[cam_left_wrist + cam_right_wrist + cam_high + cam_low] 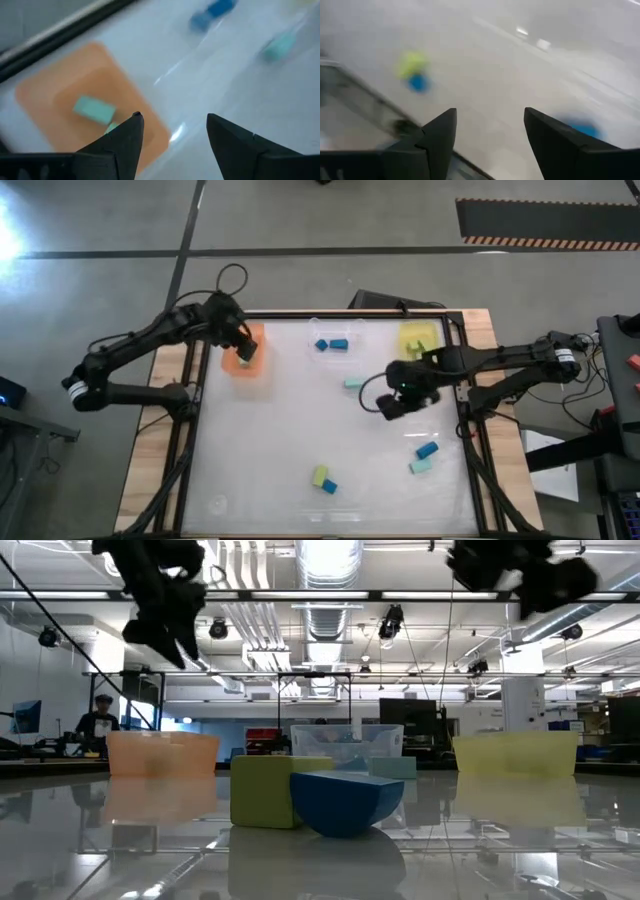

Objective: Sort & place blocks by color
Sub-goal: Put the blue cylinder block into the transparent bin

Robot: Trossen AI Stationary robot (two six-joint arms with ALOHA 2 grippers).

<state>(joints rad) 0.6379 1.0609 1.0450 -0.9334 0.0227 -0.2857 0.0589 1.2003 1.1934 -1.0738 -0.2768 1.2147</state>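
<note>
Midway through sorting, teal blocks point(94, 110) sit in the orange tray point(245, 360) at ten o'clock; others point(323, 478) lie scattered. Left gripper point(172, 135) and right gripper point(490, 132) hover, jaws apart.

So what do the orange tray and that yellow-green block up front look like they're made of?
The orange tray looks like thin translucent plastic: light glows through its walls. The yellow-green block seems solid, opaque and matte, with flat faces and soft edges; painted wood or plastic, I can't tell which. Both reflect in the glossy table.
</note>
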